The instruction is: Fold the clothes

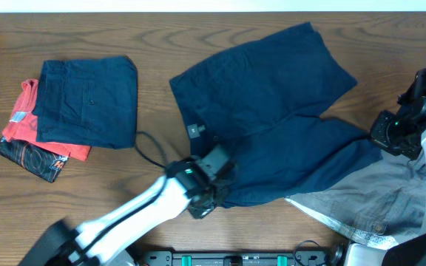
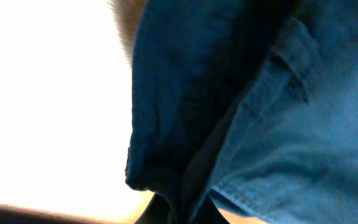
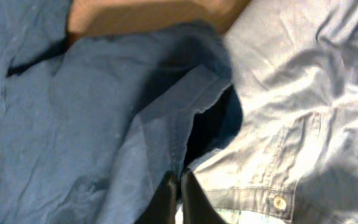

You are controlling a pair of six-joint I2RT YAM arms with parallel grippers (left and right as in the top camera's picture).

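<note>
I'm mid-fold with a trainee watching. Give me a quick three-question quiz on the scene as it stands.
1. True or false: the folded navy shorts lie on top of the red garment.
2. What lies partly under the spread navy shorts, near the right gripper? A. grey shorts B. a white towel C. a yellow shirt
3. Fill in: in the overhead view, the ____ gripper meets the spread shorts' bottom edge.

Key: 1 true; 2 A; 3 left gripper.
</note>
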